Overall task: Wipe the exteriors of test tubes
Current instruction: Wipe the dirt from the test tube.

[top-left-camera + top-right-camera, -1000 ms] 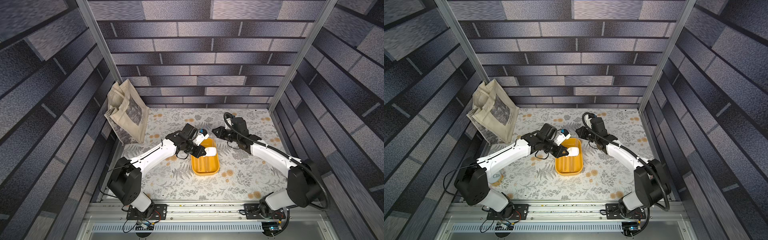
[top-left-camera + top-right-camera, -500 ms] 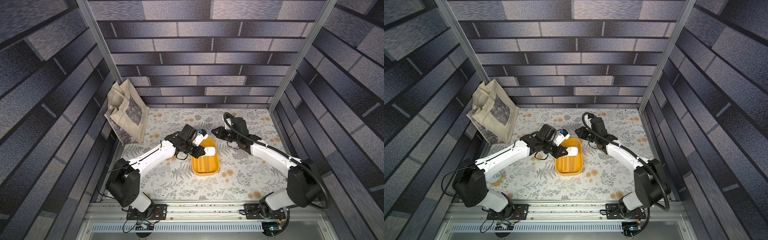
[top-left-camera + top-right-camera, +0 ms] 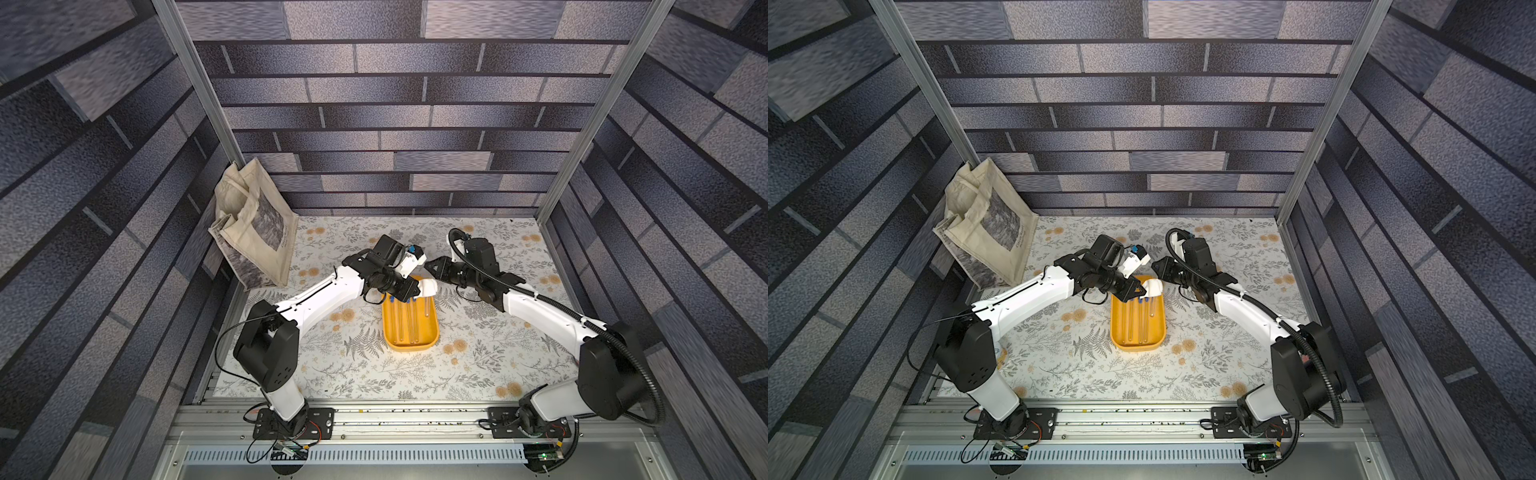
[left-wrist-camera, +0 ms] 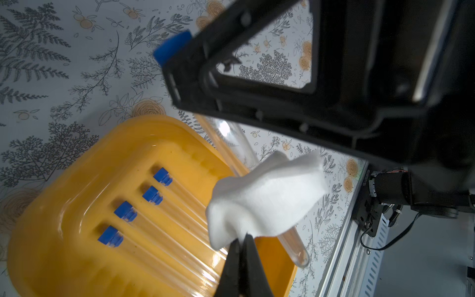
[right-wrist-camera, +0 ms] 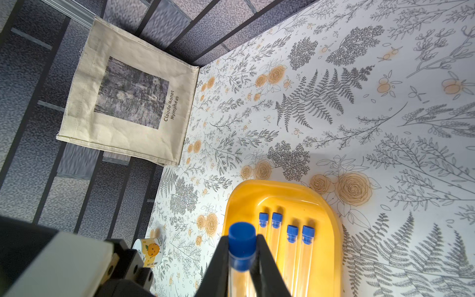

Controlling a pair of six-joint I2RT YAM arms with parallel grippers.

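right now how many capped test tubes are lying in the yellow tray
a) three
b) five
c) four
c: four blue-capped test tubes lie side by side in the yellow tray, while the fifth tube is clamped in the right gripper.

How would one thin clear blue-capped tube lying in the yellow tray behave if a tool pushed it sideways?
It would probably roll: the thin clear blue-capped tubes are round and lie loose, though the seemingly ribbed floor of the yellow plastic tray may hold them. Likely light, since they look empty. Possibly slippery and fragile: the walls look smooth and thin.
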